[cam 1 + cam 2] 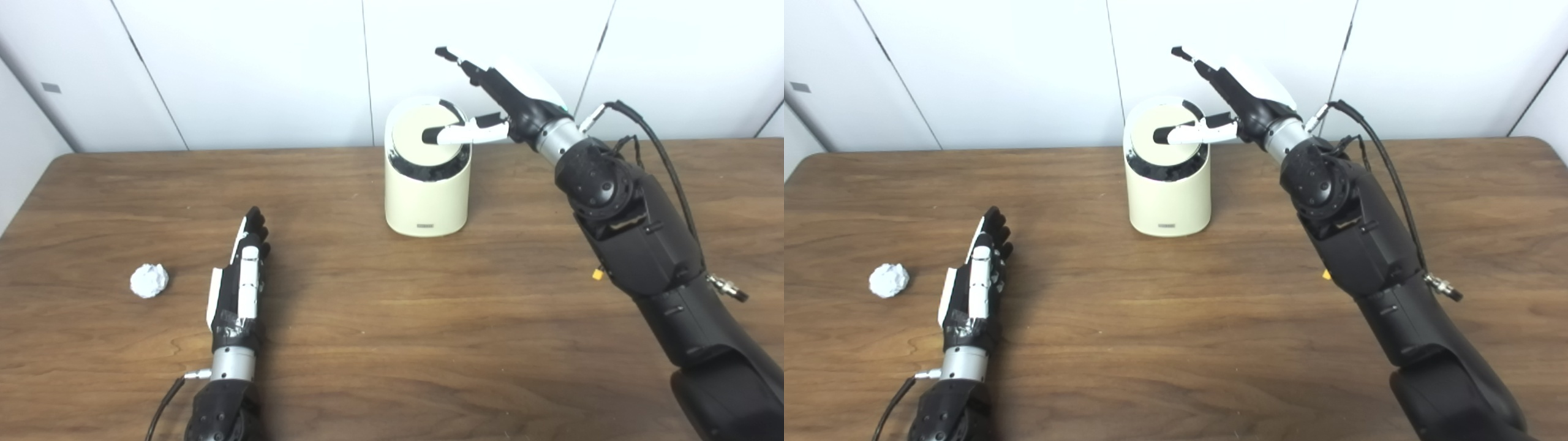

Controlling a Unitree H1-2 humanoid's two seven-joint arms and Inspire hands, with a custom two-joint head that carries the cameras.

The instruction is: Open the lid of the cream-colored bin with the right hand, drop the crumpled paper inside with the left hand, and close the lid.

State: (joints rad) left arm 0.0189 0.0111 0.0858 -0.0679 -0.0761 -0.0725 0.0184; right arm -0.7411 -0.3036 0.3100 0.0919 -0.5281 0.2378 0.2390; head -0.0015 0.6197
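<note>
The cream-colored bin [427, 196] stands at the back middle of the table. Its round lid [424, 139] is shut, with a shiny dark band showing along the near rim. My right hand [497, 101] hovers over the bin from the right, open, its thumb lying across the lid and its fingers raised above. The crumpled paper [149, 280], a small white ball, rests on the table at the left. My left hand [242, 275] is turned on its side just right of the paper, open, fingers stretched out and pointing away, holding nothing.
The brown wooden table [392, 331] fills the view, with white wall panels [245, 67] behind it. My right arm [637, 245] crosses the right side of the table, with cables hanging off it.
</note>
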